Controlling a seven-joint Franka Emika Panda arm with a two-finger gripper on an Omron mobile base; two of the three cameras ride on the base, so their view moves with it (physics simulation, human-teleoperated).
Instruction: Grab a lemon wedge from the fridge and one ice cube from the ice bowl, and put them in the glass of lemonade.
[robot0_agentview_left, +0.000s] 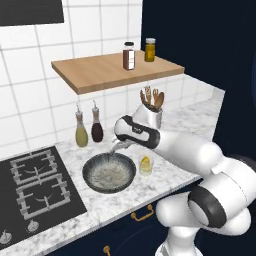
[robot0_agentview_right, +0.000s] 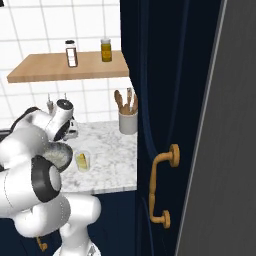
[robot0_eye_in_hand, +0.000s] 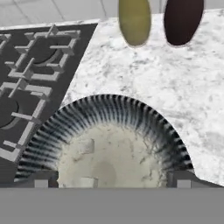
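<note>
From your left base view, no label on the two shelf jars or the two counter bottles can be read. The gripper hangs over the far rim of the ice bowl, at about 1 o'clock from the bowl's centre; you cannot judge its jaws here. The glass of lemonade stands just beside the bowl at its 3 o'clock, with the lemon wedge inside it. From your right base view, the arm covers most of the ice bowl, and the glass with its yellow wedge sits at the bowl's 3 o'clock; the fridge fills the right edge. In your hand view, the fingertips stand wide apart at the bottom corners, holding nothing, with the bowl between them and a pale ice cube lying at 11 o'clock from the bowl's centre.
</note>
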